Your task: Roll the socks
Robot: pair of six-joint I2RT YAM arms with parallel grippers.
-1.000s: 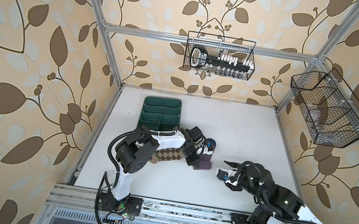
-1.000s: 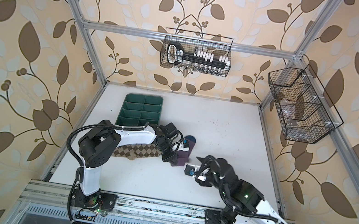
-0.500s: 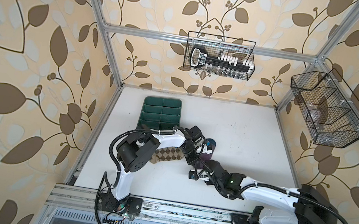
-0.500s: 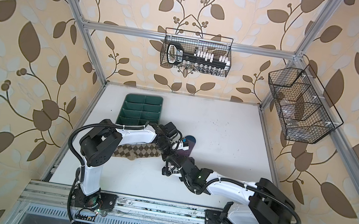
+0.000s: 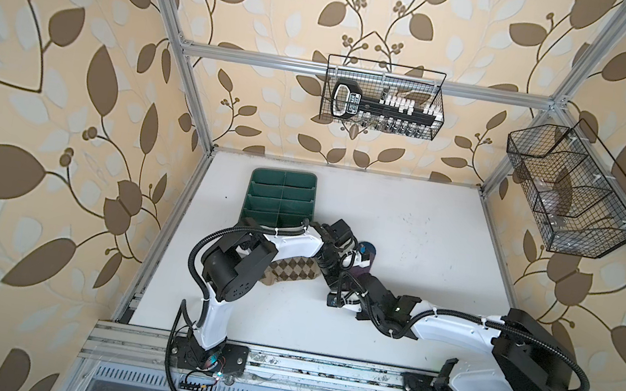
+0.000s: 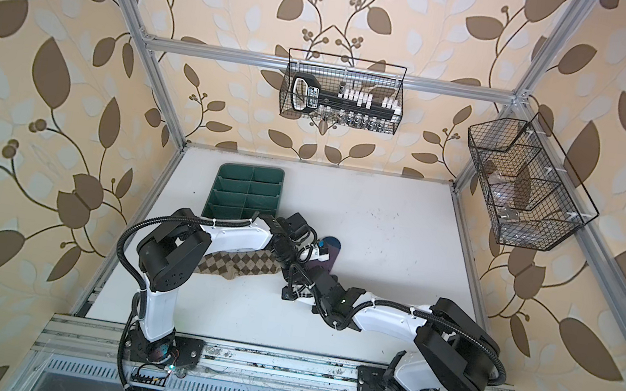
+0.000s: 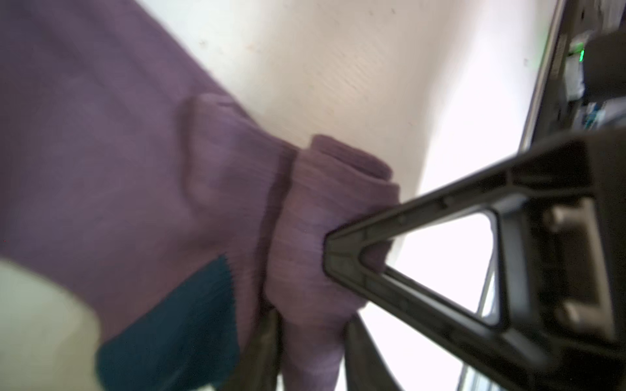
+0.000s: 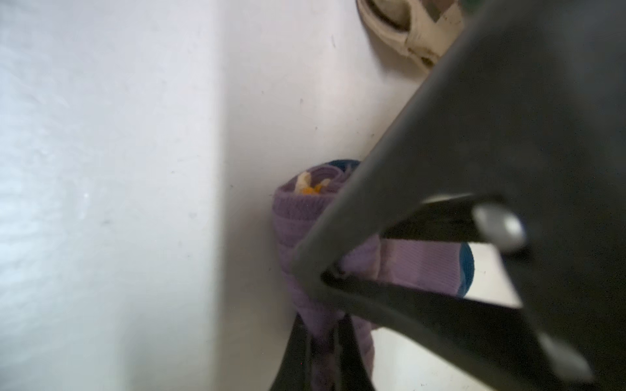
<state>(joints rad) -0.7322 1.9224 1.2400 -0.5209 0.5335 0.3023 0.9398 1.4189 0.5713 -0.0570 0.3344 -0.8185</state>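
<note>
While my two arms meet at mid-frame in both top views, the tan sock [image 5: 291, 272] lies flat on the table [image 5: 422, 238], lower left of my left gripper [image 5: 350, 254]. The purple sock [image 5: 362, 272] sits just right of it.

Left wrist: fingers stand apart, and the black finger [image 7: 406, 243] touches the purple sock's rolled part at centre frame.

Right wrist: my right gripper [image 8: 318, 348] is clamped on the rolled end, lower centre.
</note>
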